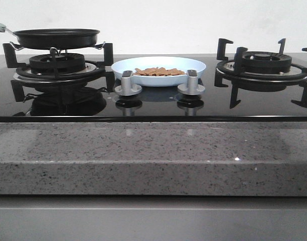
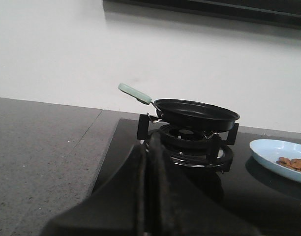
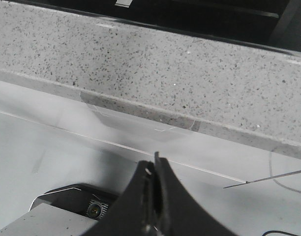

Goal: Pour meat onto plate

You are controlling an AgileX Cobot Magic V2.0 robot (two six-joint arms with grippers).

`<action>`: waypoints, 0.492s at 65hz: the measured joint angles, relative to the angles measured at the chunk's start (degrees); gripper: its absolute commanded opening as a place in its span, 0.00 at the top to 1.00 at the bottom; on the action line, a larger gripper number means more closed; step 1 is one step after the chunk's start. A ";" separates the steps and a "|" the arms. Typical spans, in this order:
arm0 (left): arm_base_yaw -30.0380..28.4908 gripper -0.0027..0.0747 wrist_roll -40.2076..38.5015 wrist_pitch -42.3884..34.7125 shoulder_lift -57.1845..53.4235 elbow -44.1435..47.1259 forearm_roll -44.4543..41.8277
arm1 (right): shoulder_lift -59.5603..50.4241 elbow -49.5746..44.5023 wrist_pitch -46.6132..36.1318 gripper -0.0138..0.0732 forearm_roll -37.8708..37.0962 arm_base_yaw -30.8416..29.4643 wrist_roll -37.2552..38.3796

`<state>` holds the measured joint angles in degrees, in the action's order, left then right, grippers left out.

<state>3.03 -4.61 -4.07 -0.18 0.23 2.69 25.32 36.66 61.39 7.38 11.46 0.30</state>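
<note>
The pale blue plate (image 1: pixel 158 72) sits on the black glass hob between the two burners, with a heap of orange-brown meat pieces (image 1: pixel 158 71) in it. It shows at the edge of the left wrist view too (image 2: pixel 281 156), with meat (image 2: pixel 294 164). The black frying pan (image 1: pixel 55 37) with a pale handle (image 2: pixel 135 93) rests on the left burner (image 2: pixel 192 142). My left gripper (image 2: pixel 149 147) is shut and empty, short of the left burner. My right gripper (image 3: pixel 154 164) is shut and empty, below the stone counter edge. Neither gripper shows in the front view.
Two silver knobs (image 1: pixel 128 84) (image 1: pixel 191 83) stand in front of the plate. The right burner (image 1: pixel 266 68) has black pan supports. A speckled grey stone counter (image 1: pixel 153 155) forms the front edge and lies left of the hob (image 2: pixel 42 147).
</note>
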 measured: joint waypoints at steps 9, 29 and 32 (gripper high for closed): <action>0.42 0.99 2.14 0.00 0.00 0.00 0.00 | 0.00 0.00 0.00 0.97 0.00 0.00 0.00; 0.35 0.99 2.87 0.32 0.00 0.00 0.00 | 0.00 0.00 0.09 0.97 0.00 0.00 0.00; 0.35 0.99 2.87 0.41 0.00 0.00 0.00 | 0.00 0.00 0.09 0.97 0.00 0.00 0.00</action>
<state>3.38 -1.75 -3.66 -0.18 0.23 2.69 25.32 36.66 61.48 7.38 11.46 0.30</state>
